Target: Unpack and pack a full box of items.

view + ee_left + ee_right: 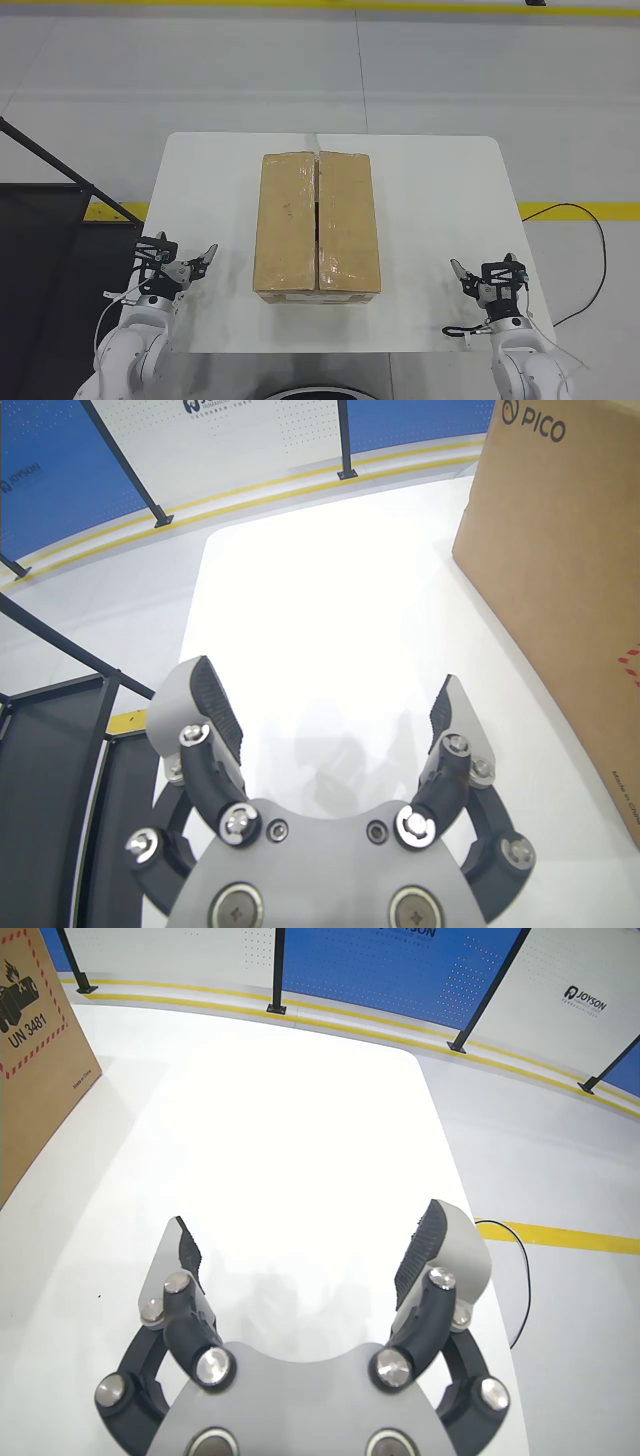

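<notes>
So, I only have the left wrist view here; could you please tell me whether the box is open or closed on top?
Observer: Closed. From above, the box has its top folded flat, the two halves meeting along the middle.
Operator: Thank you. Where is the right gripper?
Observer: The right gripper is open above the table, near the corner on the robot's right, apart from the box.
Operator: Is anything marked on that side of the box?
Observer: Yes, that side carries a red-bordered warning label.

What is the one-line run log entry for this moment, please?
stage: unpacking not begun | box: closed, mid-table | left gripper: open, empty, apart from box | right gripper: open, empty, apart from box
</notes>
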Motion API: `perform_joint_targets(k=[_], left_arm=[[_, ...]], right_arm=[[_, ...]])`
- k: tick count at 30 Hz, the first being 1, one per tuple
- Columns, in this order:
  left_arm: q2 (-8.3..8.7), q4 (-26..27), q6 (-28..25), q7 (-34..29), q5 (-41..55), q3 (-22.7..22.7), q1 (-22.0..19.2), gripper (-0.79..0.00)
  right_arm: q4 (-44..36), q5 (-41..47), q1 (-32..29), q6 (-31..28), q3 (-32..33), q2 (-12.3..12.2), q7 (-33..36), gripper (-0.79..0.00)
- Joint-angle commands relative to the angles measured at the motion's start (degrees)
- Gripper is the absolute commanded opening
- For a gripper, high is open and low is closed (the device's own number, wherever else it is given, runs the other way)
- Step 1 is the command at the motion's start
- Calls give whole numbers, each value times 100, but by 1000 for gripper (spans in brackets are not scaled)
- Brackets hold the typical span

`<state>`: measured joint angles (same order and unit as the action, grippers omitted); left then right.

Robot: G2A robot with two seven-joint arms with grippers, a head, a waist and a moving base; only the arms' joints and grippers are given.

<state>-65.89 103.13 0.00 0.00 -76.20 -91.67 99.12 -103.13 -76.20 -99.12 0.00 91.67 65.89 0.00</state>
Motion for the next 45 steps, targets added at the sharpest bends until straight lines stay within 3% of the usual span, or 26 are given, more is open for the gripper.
perform_joint_targets(k=[1, 11, 20, 30, 40, 45], left_arm=[[0, 0, 0, 0, 0, 0, 0, 0], [-2, 20, -20, 25, 34, 6, -6, 0], [-27, 299, -673, 968, 625, -116, 177, 0], [-11, 636, -1447, 1485, 186, 27, 339, 0], [-4, 611, -1493, 1477, 151, -21, 379, 0], [-2, 506, -1623, 1326, -163, 172, 279, 0]], right_arm=[[0, 0, 0, 0, 0, 0, 0, 0], [0, 0, 0, 0, 0, 0, 0, 0], [-552, 132, 11, -590, 56, -2, -514, 0], [-1467, -184, -161, -962, -1, 1, -1172, 0], [-1467, -184, -161, -962, -1, 1, -1172, 0], [-1467, -184, -161, -962, -1, 1, -1172, 0]])
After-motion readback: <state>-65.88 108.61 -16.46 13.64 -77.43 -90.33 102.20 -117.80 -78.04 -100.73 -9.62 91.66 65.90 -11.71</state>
